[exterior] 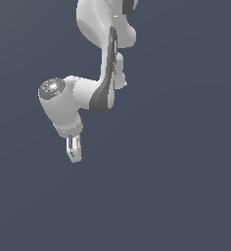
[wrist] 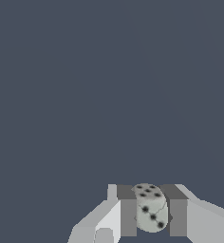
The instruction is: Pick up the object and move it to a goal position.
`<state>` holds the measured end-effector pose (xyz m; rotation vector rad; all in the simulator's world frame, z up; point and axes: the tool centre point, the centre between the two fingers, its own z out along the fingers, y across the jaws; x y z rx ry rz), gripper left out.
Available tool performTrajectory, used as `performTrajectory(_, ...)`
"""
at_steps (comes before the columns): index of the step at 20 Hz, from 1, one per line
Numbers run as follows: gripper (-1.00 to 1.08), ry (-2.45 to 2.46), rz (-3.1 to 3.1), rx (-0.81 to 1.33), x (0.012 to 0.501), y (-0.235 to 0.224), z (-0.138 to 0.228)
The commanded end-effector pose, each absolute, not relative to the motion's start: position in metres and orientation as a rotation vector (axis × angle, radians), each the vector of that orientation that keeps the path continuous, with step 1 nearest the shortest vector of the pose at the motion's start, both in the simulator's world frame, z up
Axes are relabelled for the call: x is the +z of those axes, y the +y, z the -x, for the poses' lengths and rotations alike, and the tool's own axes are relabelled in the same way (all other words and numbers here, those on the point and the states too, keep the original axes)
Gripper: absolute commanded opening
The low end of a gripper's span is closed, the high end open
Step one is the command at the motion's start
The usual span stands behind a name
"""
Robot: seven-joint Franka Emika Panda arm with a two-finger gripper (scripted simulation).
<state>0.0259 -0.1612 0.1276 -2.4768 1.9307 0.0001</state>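
In the wrist view, the object (wrist: 151,211) is a small pale beige-grey rounded die with black dots. It sits squeezed between my two grey finger pads (wrist: 128,213). My gripper (wrist: 153,216) is shut on it. In the exterior view my gripper (exterior: 74,153) hangs below the white wrist, fingers pointing down and close together, above the flat dark blue-grey ground. The object cannot be made out between the fingers in that view.
The white arm (exterior: 105,59) reaches down from the top of the exterior view. Plain dark blue-grey ground (exterior: 176,186) fills the rest of both views; no other object or marker shows.
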Motion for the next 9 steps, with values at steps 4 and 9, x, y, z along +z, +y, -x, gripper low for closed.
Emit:
performTrajectory(4, -1.0, 1.929, 2.479, 0.001, 0.146, -0.2, -0.019)
performTrajectory(9, -1.0, 1.929, 2.48, 0.0, 0.152, -0.211, -0.017)
